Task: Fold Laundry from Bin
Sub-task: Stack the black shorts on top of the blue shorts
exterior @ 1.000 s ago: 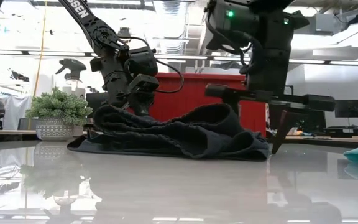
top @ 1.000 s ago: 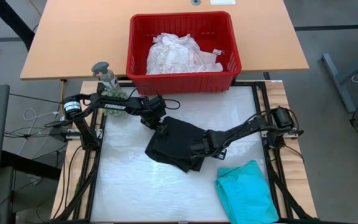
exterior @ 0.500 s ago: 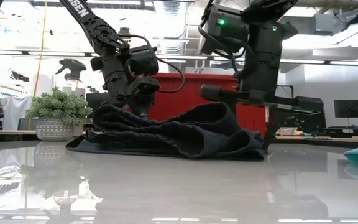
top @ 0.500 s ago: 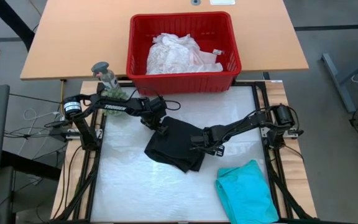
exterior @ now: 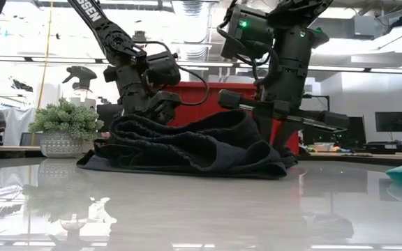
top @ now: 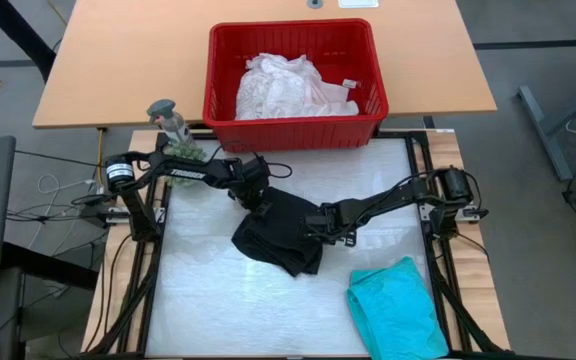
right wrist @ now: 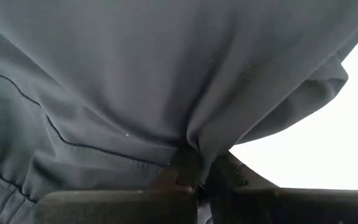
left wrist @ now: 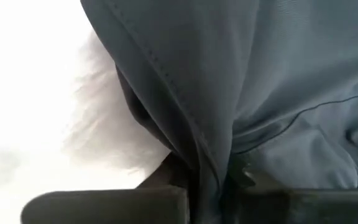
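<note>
High view: the black garment point(top: 280, 238) lies bunched at the centre of the white tabletop point(top: 208, 300), with the red bin point(top: 293, 128) at twelve o'clock holding the white lacy top point(top: 280, 88), and the teal garment point(top: 396, 308) at five o'clock. The left tool point(top: 262, 202) is clenched on the black garment's eleven o'clock edge; the right tool point(top: 330, 232) is clenched on its three o'clock edge. Both wrist views show fabric pinched between the fingers. The cloth looks soft, light and limp, likely to sag and slip, so hems and corners suit gripping best. Both arms reach low and inward, elbows out, wrists bent down.
</note>
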`<move>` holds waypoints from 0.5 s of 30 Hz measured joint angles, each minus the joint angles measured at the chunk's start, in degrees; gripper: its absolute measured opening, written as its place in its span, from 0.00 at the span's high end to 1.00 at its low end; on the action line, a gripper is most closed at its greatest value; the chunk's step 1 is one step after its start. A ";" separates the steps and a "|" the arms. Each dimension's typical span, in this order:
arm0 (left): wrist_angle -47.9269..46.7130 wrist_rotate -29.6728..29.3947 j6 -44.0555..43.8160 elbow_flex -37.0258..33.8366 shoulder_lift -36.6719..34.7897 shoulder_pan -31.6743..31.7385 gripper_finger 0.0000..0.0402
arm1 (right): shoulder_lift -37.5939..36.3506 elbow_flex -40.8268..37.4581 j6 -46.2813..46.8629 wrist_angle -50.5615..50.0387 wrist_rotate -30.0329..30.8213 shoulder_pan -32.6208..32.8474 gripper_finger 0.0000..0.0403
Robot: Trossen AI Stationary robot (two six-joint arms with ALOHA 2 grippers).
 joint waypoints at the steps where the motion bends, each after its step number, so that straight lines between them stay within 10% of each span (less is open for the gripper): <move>1: 0.04 0.65 -0.49 0.00 0.02 0.00 0.96 | -0.55 -0.02 -0.32 -0.10 -0.05 0.03 0.92; 15: 2.79 7.62 -8.20 1.41 -0.81 -3.43 0.99 | -13.71 -0.22 4.42 -11.96 7.81 6.84 0.92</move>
